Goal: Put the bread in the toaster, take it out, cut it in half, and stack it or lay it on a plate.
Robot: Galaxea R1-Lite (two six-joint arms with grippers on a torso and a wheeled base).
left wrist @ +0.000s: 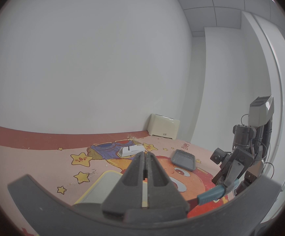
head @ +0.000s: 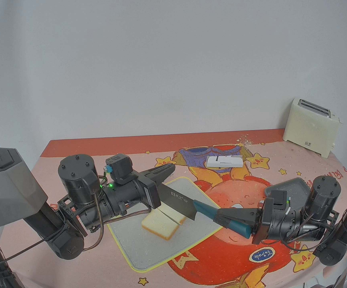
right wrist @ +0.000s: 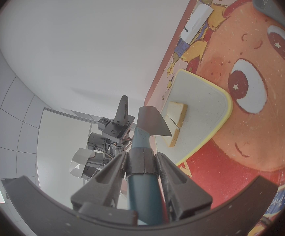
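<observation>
A slice of bread [head: 163, 222] lies on the white cutting board [head: 149, 247], split into two pieces [right wrist: 178, 112] with a thin gap between them. My right gripper [head: 222, 217] is shut on the teal handle of a knife [head: 179, 201]. Its dark blade [right wrist: 152, 120] stretches over the bread's far side, near the cut. My left gripper [head: 168, 169] is shut with nothing in it and hovers over the board's far left edge, just behind the blade. The cream toaster [head: 312, 127] stands at the back right with nothing showing in its slots. A grey plate [head: 291, 189] lies behind my right wrist.
A white flat object [head: 224, 162] lies on the table behind the board. The table's back edge meets the wall, and the toaster stands by the right edge. Bare tabletop lies in front of the board and between the board and the plate.
</observation>
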